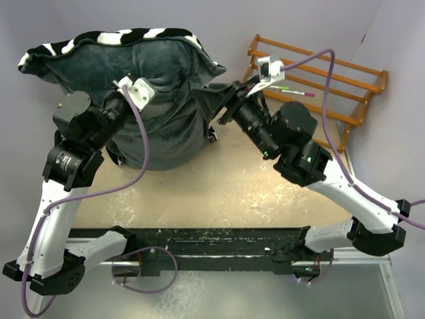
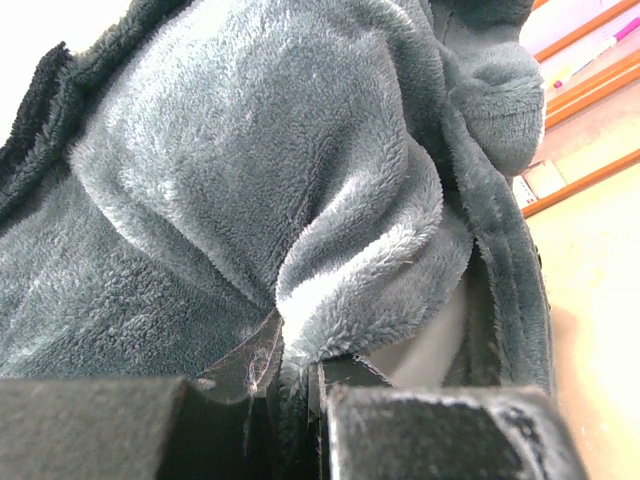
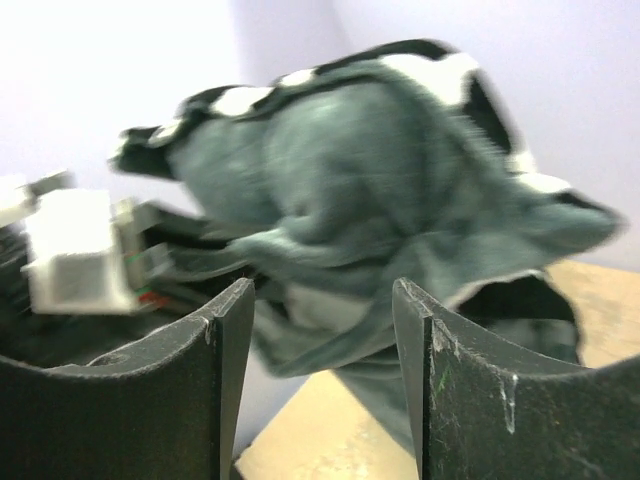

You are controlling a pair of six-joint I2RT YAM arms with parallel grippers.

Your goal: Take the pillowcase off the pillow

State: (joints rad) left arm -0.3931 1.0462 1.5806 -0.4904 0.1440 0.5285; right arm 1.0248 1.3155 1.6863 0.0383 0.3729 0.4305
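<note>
My left gripper (image 2: 300,392) is pinched narrow on a grey plush fold of the pillowcase (image 2: 300,180), low in the left wrist view. My right gripper (image 3: 322,300) stands wide and holds nothing, facing the case. The case is held up over the upper left of the table (image 1: 232,186), its zebra edge on top and a wooden rack (image 1: 332,73) at upper right.

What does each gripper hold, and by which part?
The left gripper pinches a fold of the pillowcase, on its grey plush side. The right gripper is open and holds nothing.
</note>
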